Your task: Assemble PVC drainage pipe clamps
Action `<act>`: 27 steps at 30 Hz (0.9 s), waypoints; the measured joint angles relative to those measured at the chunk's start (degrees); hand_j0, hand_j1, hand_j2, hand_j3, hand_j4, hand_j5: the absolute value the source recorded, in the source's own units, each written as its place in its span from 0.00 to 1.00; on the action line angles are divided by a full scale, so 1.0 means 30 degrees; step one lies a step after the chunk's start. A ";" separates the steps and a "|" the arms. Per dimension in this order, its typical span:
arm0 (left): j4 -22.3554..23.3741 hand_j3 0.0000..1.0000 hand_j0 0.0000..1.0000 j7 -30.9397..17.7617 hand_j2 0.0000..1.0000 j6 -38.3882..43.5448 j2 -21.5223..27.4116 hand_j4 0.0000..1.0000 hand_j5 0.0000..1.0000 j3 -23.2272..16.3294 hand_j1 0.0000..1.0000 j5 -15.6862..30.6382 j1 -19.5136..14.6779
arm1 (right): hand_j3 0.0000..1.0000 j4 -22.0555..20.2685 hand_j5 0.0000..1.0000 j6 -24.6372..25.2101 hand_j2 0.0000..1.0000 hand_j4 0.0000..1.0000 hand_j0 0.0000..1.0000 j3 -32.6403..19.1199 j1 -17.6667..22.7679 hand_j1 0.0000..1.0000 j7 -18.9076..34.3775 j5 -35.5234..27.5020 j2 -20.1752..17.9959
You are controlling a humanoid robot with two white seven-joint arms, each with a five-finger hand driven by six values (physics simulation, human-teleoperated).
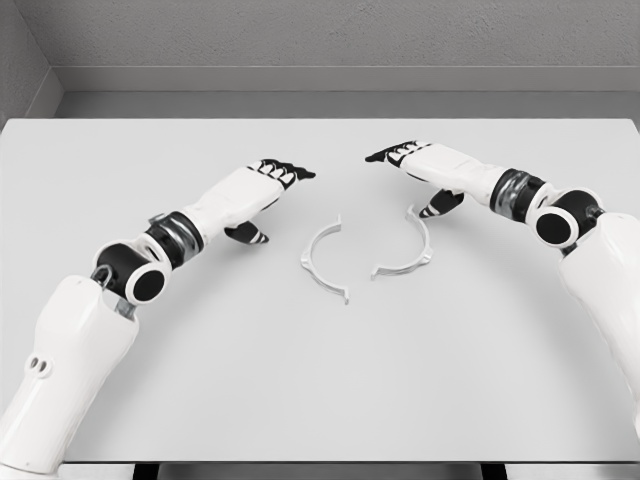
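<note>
Clamp halves [322,258] [408,250] apart on table [320,380]; left hand [262,190], right hand [420,165] flanking, empty.

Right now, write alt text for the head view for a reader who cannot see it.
Two white half-ring clamp pieces lie apart on a white table, curved sides facing outward. The left hand and right hand hover open beside them, holding nothing.

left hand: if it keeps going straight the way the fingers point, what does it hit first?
Probably nothing on the table. The left hand points up-right, toward the right hand, passing above the two clamp halves. First contact would likely be the right hand's fingertips, though depth is unclear from one view.
</note>
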 measured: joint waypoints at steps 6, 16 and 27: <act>0.0021 1.00 1.00 0.0000 1.00 0.0000 0.0004 1.00 1.00 0.0007 1.00 -0.0001 0.0000 | 1.00 0.0063 1.00 0.0128 1.00 1.00 1.00 -0.0020 -0.0029 1.00 0.0000 0.0003 0.0022; -0.0002 1.00 1.00 0.0000 1.00 0.0000 0.0005 1.00 1.00 0.0008 1.00 -0.0001 0.0088 | 1.00 0.0837 1.00 0.0162 1.00 1.00 1.00 -0.0138 -0.0381 1.00 -0.0028 0.0003 0.0096; -0.0054 1.00 1.00 0.0000 1.00 0.0000 0.0005 1.00 1.00 -0.0010 1.00 -0.0002 0.0234 | 1.00 0.1021 1.00 0.0158 1.00 1.00 1.00 -0.0035 -0.0381 1.00 -0.0030 0.0003 0.0348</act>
